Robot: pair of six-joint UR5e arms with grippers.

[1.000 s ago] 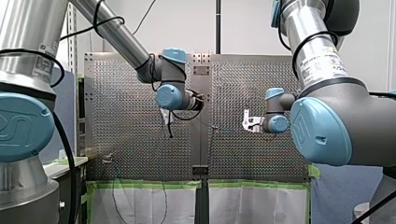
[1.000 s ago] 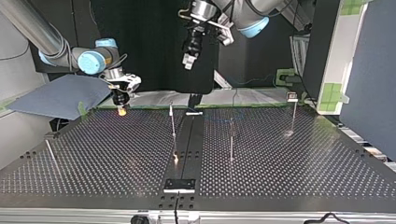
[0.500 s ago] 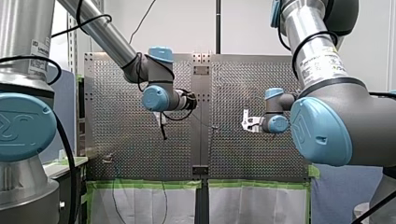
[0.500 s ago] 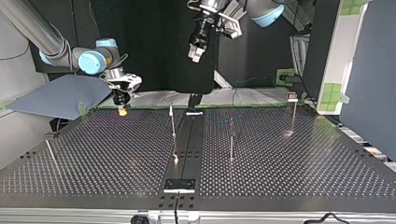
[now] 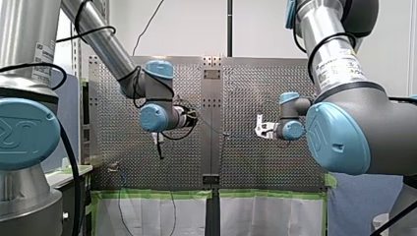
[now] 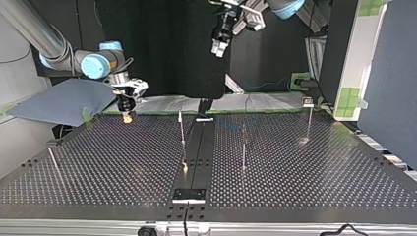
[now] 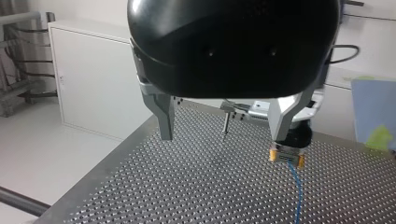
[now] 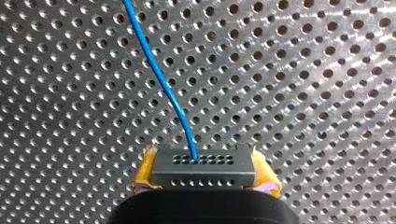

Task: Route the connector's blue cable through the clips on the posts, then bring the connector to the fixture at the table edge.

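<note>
In the right wrist view my right gripper (image 8: 204,173) is shut on the grey connector (image 8: 203,165), gripped between yellow pads (image 8: 144,171). Its blue cable (image 8: 161,79) runs ahead over the perforated table. In the top view that gripper (image 6: 127,116) hangs low over the table's far left corner. My left gripper (image 6: 219,48) is open and empty, high above the table's far middle. The left wrist view shows its metal fingers (image 7: 165,116) spread wide, with the connector (image 7: 286,155) and cable (image 7: 294,191) beyond them. Thin posts (image 6: 182,129) (image 6: 243,146) (image 6: 309,120) stand on the table.
A black plate (image 6: 189,194) sits at the table's near edge in the top view, with a dark strip running back from it. Another slanted post (image 6: 54,162) stands at the near left. A grey sheet (image 6: 64,101) lies past the far left corner.
My left arm has swung toward the front view's left; in the top view its gripper rose and moved right. My right arm and the connector have stayed put.
</note>
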